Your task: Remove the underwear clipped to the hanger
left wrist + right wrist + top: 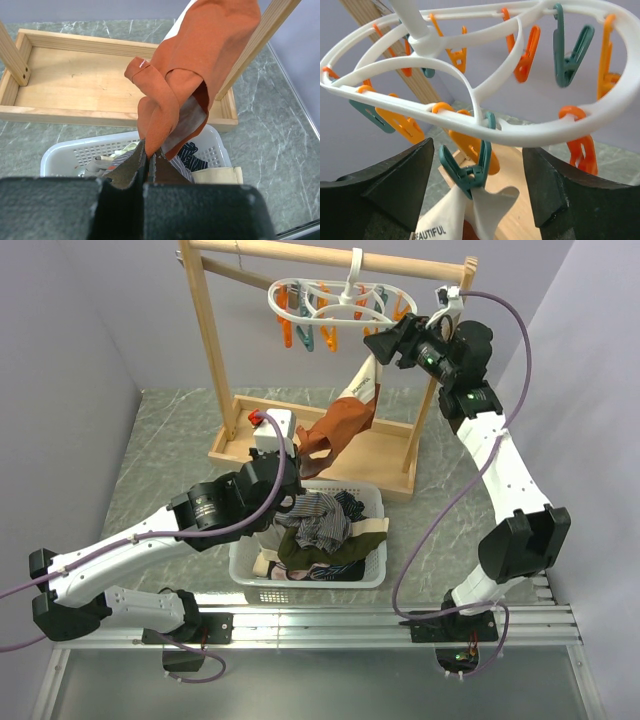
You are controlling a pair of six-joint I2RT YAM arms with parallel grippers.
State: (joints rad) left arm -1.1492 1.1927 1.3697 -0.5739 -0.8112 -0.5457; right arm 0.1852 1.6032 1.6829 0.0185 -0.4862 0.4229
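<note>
My left gripper [148,156] is clenched on the rust-orange brief [200,55] — my right gripper [477,167] gapes astride the teal peg [469,175] pinching the brief's cream waistband [485,212].

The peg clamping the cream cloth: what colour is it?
The peg is teal, clearest in the right wrist view, clamped on the cream cloth.

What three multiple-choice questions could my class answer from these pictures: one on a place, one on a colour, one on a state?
1. The white basket is:
A. on a shelf
B. on the floor
C. on the table, in front of the wooden rack
2. The peg holding the underwear's cream waistband is:
A. teal
B. orange
C. white
3. The left gripper is:
A. open
B. shut on the rust-orange underwear
C. out of view
C: it stands on the grey tabletop. A: teal in the right wrist view. B: it pinches the cloth.
</note>
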